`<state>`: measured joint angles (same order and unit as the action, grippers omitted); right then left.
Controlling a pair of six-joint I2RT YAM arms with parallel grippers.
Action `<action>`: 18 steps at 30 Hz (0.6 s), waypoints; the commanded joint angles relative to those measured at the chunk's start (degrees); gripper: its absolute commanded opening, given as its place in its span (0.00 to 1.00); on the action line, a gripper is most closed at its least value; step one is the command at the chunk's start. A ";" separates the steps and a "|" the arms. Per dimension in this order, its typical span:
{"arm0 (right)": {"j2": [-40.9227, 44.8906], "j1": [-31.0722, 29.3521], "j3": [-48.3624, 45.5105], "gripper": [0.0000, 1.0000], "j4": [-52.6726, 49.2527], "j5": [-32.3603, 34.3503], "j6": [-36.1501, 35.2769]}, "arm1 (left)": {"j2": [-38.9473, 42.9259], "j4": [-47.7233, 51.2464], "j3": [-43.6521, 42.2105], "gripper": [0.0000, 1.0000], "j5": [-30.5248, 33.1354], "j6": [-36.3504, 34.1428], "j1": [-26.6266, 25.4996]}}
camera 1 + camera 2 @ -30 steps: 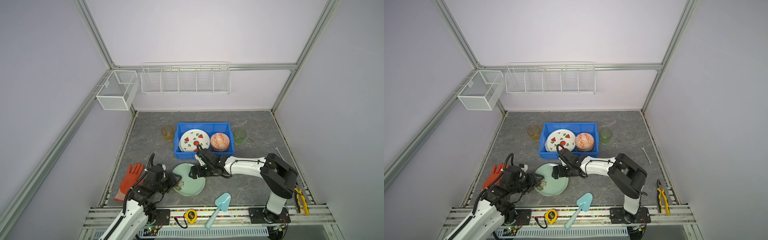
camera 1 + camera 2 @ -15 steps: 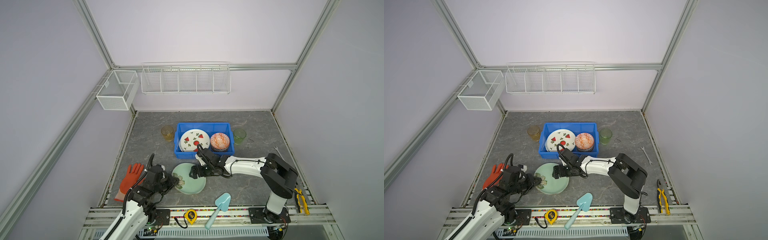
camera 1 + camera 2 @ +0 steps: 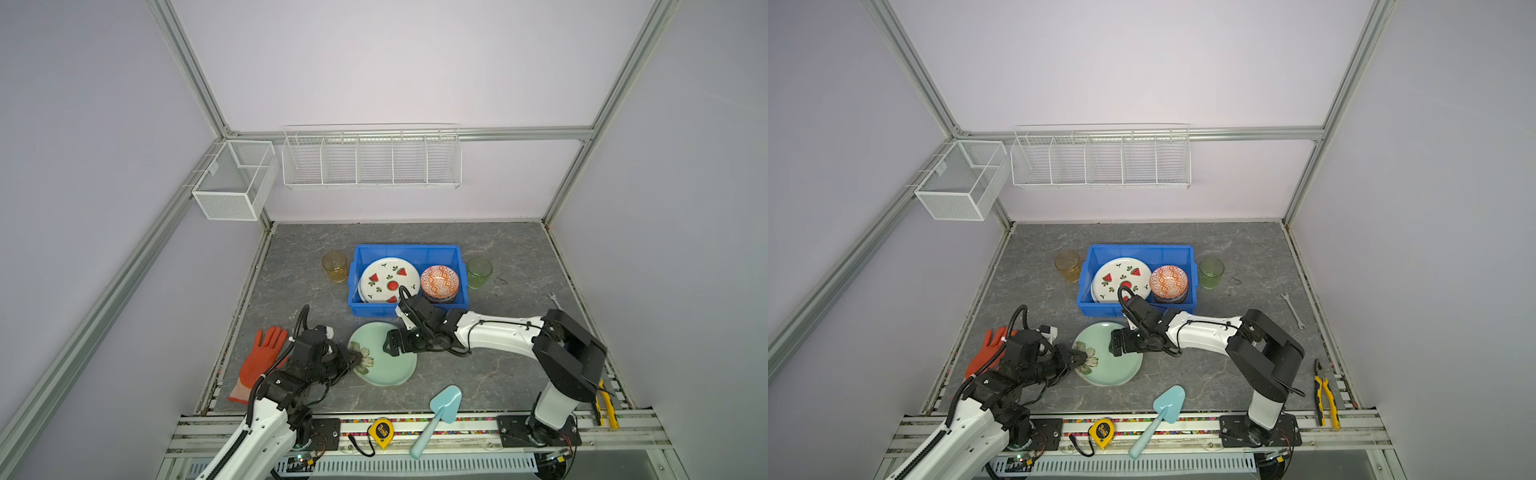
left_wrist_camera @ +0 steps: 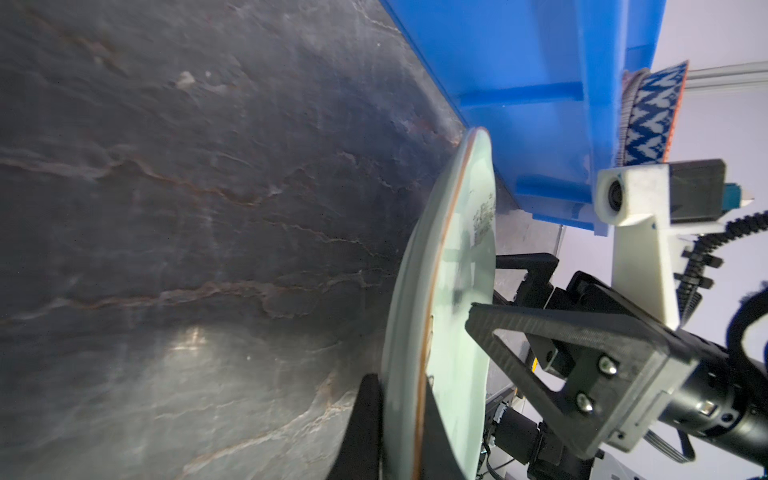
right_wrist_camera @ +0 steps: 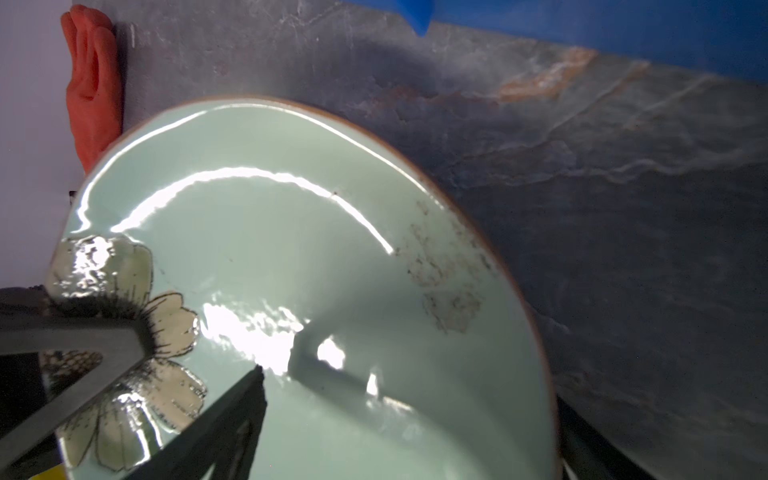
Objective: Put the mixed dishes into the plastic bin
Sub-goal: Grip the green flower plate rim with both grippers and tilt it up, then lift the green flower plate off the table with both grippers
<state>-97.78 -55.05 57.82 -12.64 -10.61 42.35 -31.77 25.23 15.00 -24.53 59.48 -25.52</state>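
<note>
Plate (image 3: 386, 365) of mint green with a painted flower sits just in front of the blue bin (image 3: 407, 248), outside it, its flowered rim pinched between the two fingers of the left gripper (image 3: 353, 358). Across from it, the right gripper (image 3: 392, 347) hangs over the plate's other edge with its jaws spread wide, gripping nothing. Inside the bin are a watermelon plate (image 3: 388, 279) and an orange patterned bowl (image 3: 439, 282) beside it; an amber cup (image 3: 335, 266) stands just left of the bin and a green cup (image 3: 479, 272) just right.
</note>
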 commanded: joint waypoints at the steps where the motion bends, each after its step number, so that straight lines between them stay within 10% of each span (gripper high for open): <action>1: 5.27 0.86 -0.17 0.93 -2.25 0.70 -1.46 | -0.57 -9.81 3.41 0.00 -4.79 -0.86 -0.15; 18: 36.73 11.51 -7.11 0.89 -12.95 2.33 -3.81 | -20.01 -29.91 13.19 0.00 -23.86 -7.64 0.94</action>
<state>-65.54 -45.04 52.03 -23.77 -7.09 39.92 -51.20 4.27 23.16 -41.39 54.50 -24.75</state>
